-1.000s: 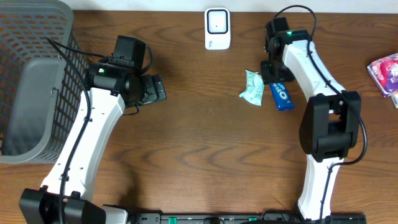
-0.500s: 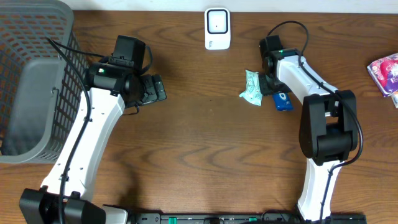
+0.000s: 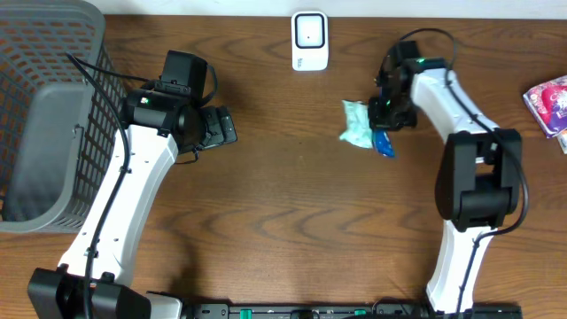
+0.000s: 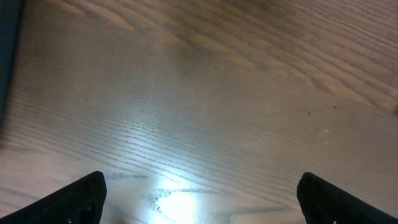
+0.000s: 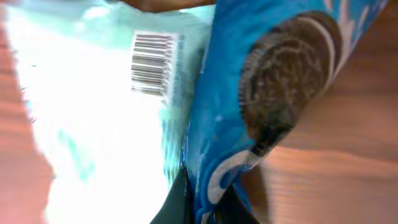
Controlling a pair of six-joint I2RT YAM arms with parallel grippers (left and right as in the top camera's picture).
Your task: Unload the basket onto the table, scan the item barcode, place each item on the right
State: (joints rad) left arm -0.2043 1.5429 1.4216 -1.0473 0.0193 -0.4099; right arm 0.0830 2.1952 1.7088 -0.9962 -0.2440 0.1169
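A blue cookie packet (image 3: 384, 143) lies at the back right of the table, touching a mint-green packet (image 3: 357, 124). My right gripper (image 3: 384, 124) is over them, shut on the blue packet's edge. In the right wrist view the blue cookie packet (image 5: 273, 93) is pinched between the dark fingertips (image 5: 177, 205) of the right gripper (image 5: 208, 208). Beside it, the mint-green packet (image 5: 93, 124) shows a barcode (image 5: 152, 65). The white scanner (image 3: 309, 40) stands at the back centre. My left gripper (image 3: 221, 127) hovers open over bare wood, and the left gripper (image 4: 214, 202) holds nothing.
A grey mesh basket (image 3: 44, 115) fills the far left. A pink wrapped packet (image 3: 549, 102) lies at the right edge. Bare wood runs between the two arms and across the front.
My right gripper moved left and down onto the blue packet and shut on it. The packet shifted toward the mint-green one. The left arm stayed still.
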